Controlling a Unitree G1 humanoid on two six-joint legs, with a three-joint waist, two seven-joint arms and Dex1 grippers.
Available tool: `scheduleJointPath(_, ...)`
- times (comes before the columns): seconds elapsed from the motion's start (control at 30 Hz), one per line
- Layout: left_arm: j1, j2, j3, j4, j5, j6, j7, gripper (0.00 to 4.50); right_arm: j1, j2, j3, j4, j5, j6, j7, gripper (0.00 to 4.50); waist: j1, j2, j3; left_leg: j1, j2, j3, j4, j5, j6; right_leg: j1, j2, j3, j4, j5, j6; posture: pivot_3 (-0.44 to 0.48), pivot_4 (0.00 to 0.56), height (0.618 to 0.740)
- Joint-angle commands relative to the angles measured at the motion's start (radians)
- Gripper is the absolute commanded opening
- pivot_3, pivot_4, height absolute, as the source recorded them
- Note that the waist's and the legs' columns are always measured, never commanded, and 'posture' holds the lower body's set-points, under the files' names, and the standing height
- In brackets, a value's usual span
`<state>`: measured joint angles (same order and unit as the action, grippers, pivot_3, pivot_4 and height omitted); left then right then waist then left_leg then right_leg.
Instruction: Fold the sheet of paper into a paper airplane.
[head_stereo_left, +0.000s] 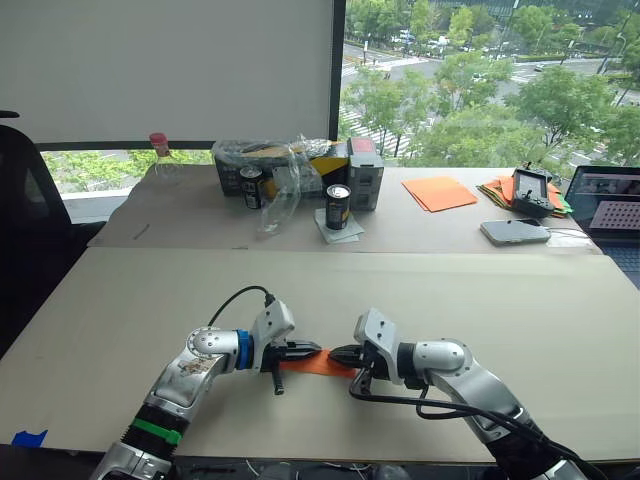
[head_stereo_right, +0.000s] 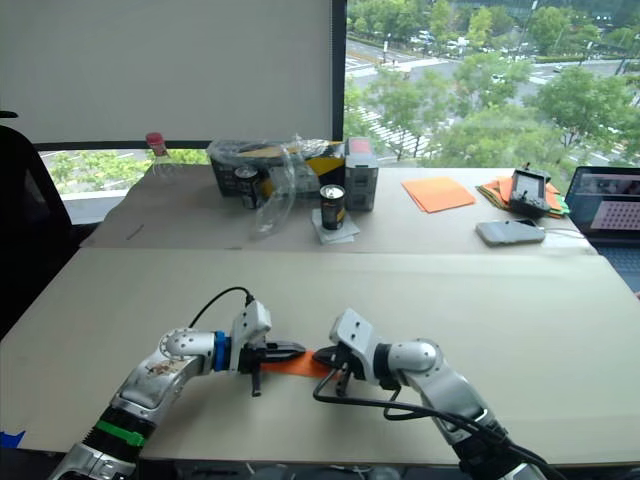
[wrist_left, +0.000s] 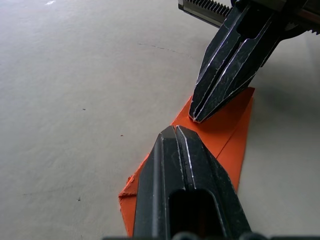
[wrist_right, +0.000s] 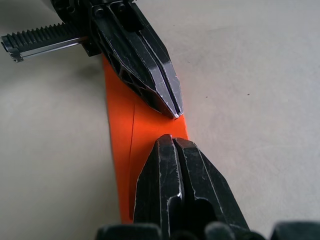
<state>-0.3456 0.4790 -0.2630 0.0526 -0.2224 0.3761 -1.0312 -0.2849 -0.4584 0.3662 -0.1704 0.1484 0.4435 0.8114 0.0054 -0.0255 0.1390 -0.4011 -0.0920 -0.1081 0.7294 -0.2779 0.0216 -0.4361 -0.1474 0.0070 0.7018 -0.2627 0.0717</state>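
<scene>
Both pincers are clenched, fingers pressed together with no gap, and their tips point at each other over a narrow folded strip of orange paper — the paper airplane — lying flat on the desk. The left pincer bears down on one end of the strip and the right pincer on the other, the two tips just apart above its middle crease. Neither grips the paper between its fingers — the closed tips rest on top of it.

I'm working in an upper-floor office. A large window overlooks treetops and a street. A laptop sits on the long table, at the other end from a black office chair.
</scene>
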Motion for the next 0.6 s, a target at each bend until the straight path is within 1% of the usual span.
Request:
scheduleJointPath(0.03,-0.001,0.038,-0.039,0.071,0.083,0.075,0.041,0.0,-0.009,0.027,-0.004,0.071,-0.028,-0.011,-0.037,0.04,-0.001,0.001,-0.001,0.001,0.0,0.0,0.0,0.0,0.0,0.001,0.0,0.0,0.0,0.0,0.0,0.0,0.15,0.67)
scheduleJointPath(0.13,-0.007,0.052,-0.039,0.06,0.073,0.088,0.03,0.0,-0.028,0.055,0.011,0.103,-0.041,-0.014,-0.046,0.04,-0.006,0.002,-0.002,0.003,0.001,0.0,0.0,0.0,0.0,0.002,0.001,0.0,0.0,-0.003,0.005,0.0,0.15,0.67)
scheduleJointPath(0.27,-0.006,0.057,-0.043,0.055,0.072,0.092,0.03,0.0,-0.031,0.066,0.024,0.121,-0.057,-0.017,-0.043,0.04,-0.015,0.003,-0.003,0.004,0.002,0.0,-0.001,0.0,0.0,0.002,0.001,0.0,0.0,-0.003,0.005,0.0,0.15,0.67)
scheduleJointPath(0.37,0.004,0.06,-0.049,0.051,0.074,0.09,0.032,0.0,-0.01,0.041,0.017,0.111,-0.066,-0.018,-0.038,0.04,-0.018,0.003,-0.004,0.004,0.002,0.0,-0.002,0.0,0.0,0.002,0.001,0.0,0.0,-0.002,0.004,0.0,0.15,0.67)
scheduleJointPath(0.53,0.015,0.056,-0.055,0.045,0.071,0.087,0.038,0.0,0.051,-0.019,-0.023,0.043,-0.054,-0.007,-0.036,0.04,-0.015,0.003,-0.005,0.003,0.001,0.0,-0.003,0.0,0.0,0.002,0.001,0.0,-0.002,-0.002,0.004,0.0,0.15,0.67)
scheduleJointPath(0.6,0.014,0.053,-0.057,0.05,0.071,0.083,0.04,0.0,0.083,-0.05,-0.058,0.019,-0.049,0.015,-0.047,0.04,-0.015,0.003,-0.005,0.003,0.001,0.0,-0.003,-0.001,0.0,0.002,0.0,0.0,-0.002,-0.002,0.004,0.0,0.15,0.67)
